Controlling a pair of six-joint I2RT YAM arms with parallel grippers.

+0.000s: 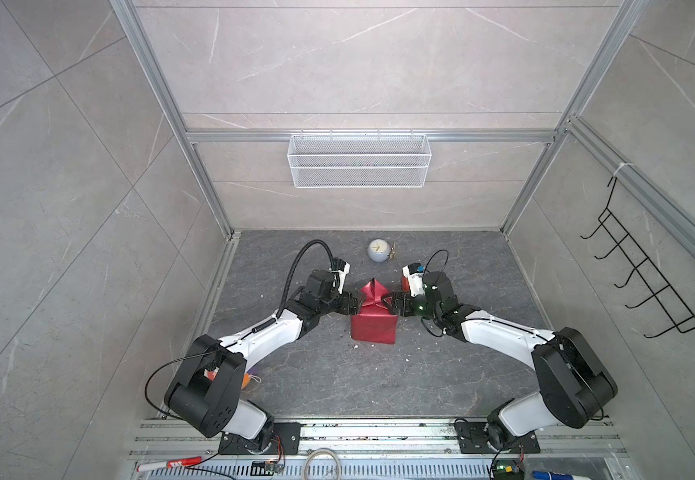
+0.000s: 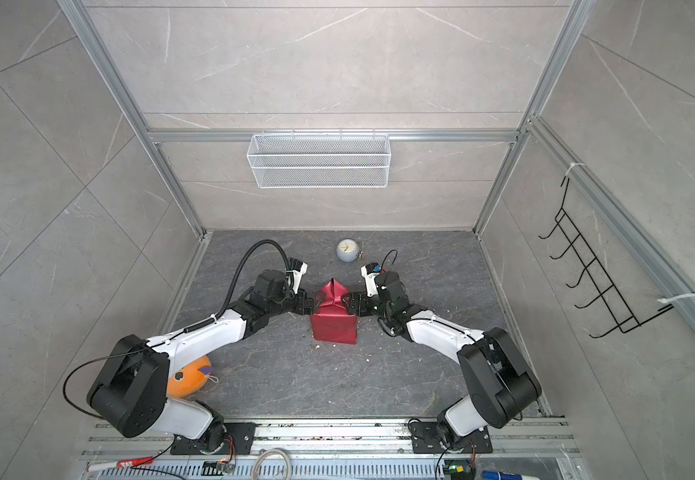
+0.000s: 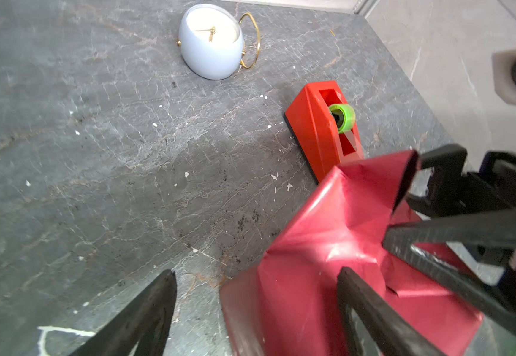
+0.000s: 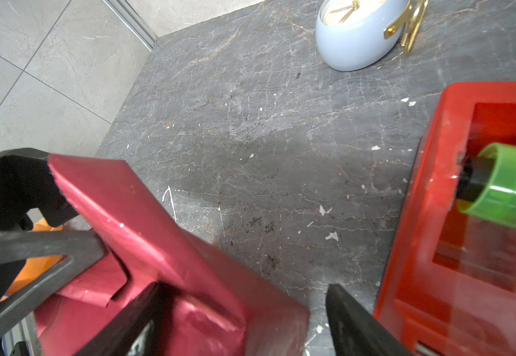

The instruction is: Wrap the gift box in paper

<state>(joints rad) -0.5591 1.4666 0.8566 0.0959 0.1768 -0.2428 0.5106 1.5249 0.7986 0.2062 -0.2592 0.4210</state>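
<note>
The paper is dark maroon and wraps a blocky parcel at the middle of the table, also seen in a top view as the paper. The gift box is hidden under it. At the parcel's far end the paper stands up in a creased peak. My left gripper is at the left of that peak, open, and in its wrist view the left gripper straddles the parcel's edge without clamping it. My right gripper faces it from the right, open, and the right gripper has one finger over the paper.
A red tape dispenser with a green roll stands just behind the right gripper. A pale blue clock sits farther back. An orange ball lies by the left arm's base. A white mesh basket hangs on the back wall.
</note>
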